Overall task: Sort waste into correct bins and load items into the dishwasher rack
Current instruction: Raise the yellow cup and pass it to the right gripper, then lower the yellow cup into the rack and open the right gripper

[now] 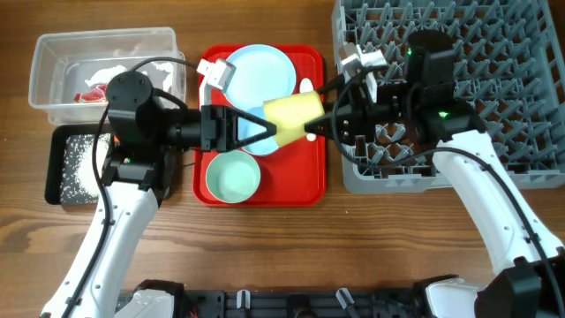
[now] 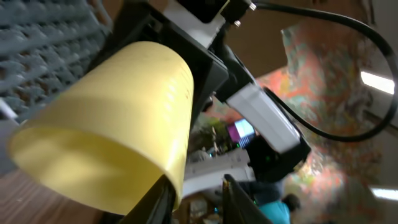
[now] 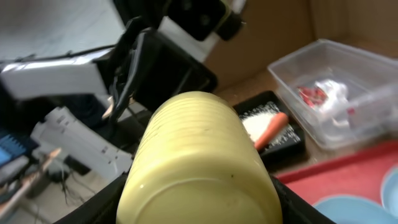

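White arms (image 1: 110, 234), blk joints (image 1: 131, 93) + cables (image 1: 163, 62)

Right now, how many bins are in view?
2. Clear tub at top left of the overhead view; black tray just below it. No others visible.

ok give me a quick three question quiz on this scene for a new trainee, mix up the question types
1. True or false: the yellow cup stands in the dishwasher rack.
2. The carrot lies in: a) the clear tub, b) the black tray, c) the pale blue plate.
3. Fill in: the pale green bowl sits on the ___ tray.

Key
1. False. It is held on its side over the red tray.
2. b
3. red
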### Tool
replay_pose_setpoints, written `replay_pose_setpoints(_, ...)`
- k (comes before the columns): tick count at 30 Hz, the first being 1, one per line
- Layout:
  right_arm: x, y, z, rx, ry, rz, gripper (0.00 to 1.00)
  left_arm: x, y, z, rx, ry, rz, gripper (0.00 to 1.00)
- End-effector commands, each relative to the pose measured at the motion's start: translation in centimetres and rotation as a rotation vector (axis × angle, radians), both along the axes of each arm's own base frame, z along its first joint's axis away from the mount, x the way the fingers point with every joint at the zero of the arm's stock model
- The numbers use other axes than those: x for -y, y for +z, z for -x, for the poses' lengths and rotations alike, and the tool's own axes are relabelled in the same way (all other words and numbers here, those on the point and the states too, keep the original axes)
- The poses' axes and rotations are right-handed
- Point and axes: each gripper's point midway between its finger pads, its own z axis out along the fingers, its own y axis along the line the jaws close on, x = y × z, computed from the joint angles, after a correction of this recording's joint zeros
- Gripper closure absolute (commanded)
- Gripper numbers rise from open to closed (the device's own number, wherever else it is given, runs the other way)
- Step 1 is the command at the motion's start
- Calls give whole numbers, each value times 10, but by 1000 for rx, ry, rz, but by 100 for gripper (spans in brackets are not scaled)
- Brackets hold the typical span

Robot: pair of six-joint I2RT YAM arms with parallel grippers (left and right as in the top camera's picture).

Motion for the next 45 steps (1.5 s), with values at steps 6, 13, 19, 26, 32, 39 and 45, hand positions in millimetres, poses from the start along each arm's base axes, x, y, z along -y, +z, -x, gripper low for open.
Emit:
replay_pose_setpoints(6,89,-75,-94,-273,-794,421,57,3,9,15,122,-63,12,70)
replay_pose_setpoints(13,129,-64,-83,-267,-996,576,56,3,8,11,204,-37,12,69)
replay_pose_setpoints(19,173,-58,-63,-321,-1170,782,56,3,7,8,275,-30,13,69)
replay_pose_setpoints(26,208,-82,-23,-496,-1258,1021,55,4,-16,-28,292,119,-47,73)
replay_pose_setpoints(32,213,-114,-12,-604,-1204,1160,51,-74,-141,-114,-118,824,-582,76)
replay_pose_setpoints(39,212,-158,-10,-720,-1119,1290,51,-104,-166,-112,-80,906,-786,73)
replay_pose_setpoints(45,212,-185,-12,-779,-1069,1360,23,-104,-167,-112,-67,897,-796,70)
